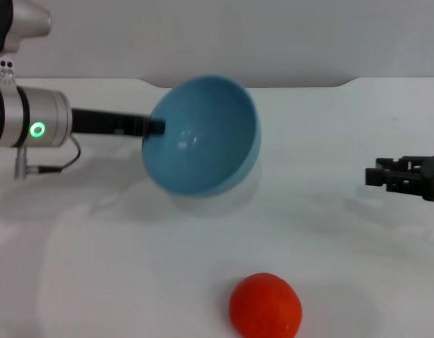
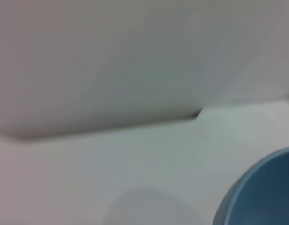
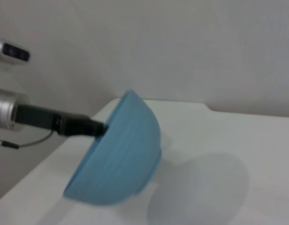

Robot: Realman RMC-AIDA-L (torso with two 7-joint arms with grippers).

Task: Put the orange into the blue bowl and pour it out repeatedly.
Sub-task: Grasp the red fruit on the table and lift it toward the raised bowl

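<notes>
The blue bowl (image 1: 203, 137) hangs tilted on its side above the white table, its empty inside facing the camera in the head view. My left gripper (image 1: 155, 127) is shut on the bowl's left rim. The right wrist view shows the blue bowl (image 3: 121, 157) from outside, with the left gripper (image 3: 98, 128) clamped on its rim. A curved edge of the bowl (image 2: 262, 192) shows in the left wrist view. The orange (image 1: 265, 306) lies on the table near the front edge, below and right of the bowl. My right gripper (image 1: 375, 174) hovers at the right side, away from both.
The white table (image 1: 118, 260) ends at a back edge against a pale wall (image 1: 238, 35). A thin cable (image 1: 58, 163) loops under my left wrist.
</notes>
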